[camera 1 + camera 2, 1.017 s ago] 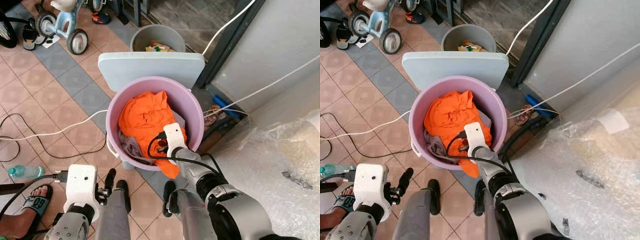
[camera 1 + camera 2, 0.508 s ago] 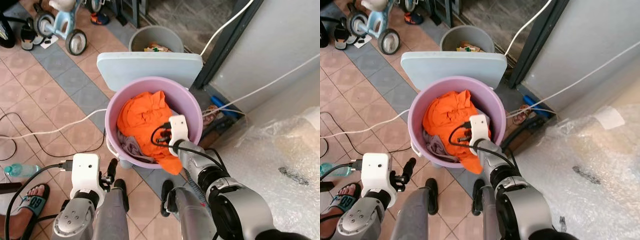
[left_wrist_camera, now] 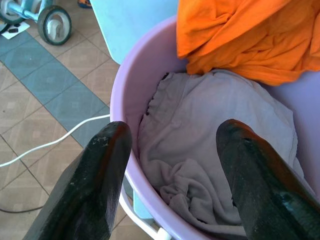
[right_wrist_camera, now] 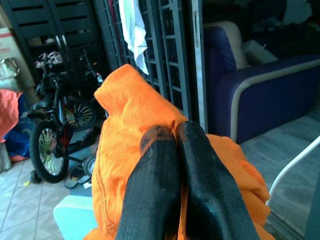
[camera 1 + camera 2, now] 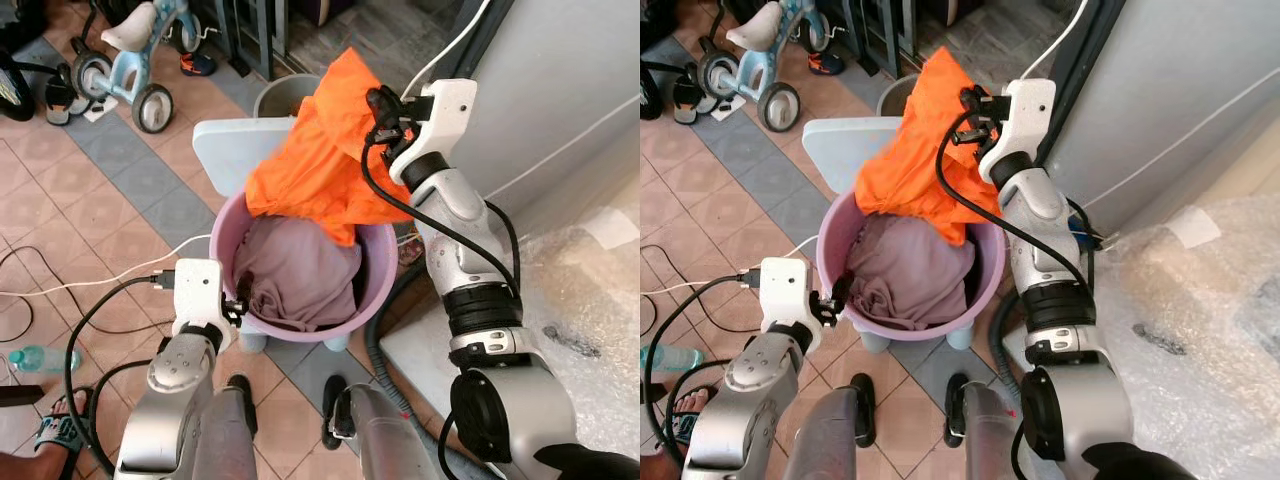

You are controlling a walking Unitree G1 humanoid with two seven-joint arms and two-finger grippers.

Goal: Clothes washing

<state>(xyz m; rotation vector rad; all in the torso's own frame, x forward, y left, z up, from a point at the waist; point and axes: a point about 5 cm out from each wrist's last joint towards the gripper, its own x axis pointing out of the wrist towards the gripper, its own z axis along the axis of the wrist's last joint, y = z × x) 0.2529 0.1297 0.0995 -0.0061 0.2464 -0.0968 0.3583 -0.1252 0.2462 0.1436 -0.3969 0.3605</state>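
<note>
right pincer (image 4: 172, 137) clenched on orange cloth (image 5: 325, 160), held high above tub (image 5: 228, 232) | left pincer (image 3: 170, 150) released at tub's near rim | grey towel (image 5: 295, 275) inside

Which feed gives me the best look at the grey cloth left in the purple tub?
The left wrist view: it looks straight into the purple tub, with the grey cloth spread large and its folds clear. Both eye views show the cloth from above, smaller and partly covered by the orange garment hanging from the right gripper.
</note>
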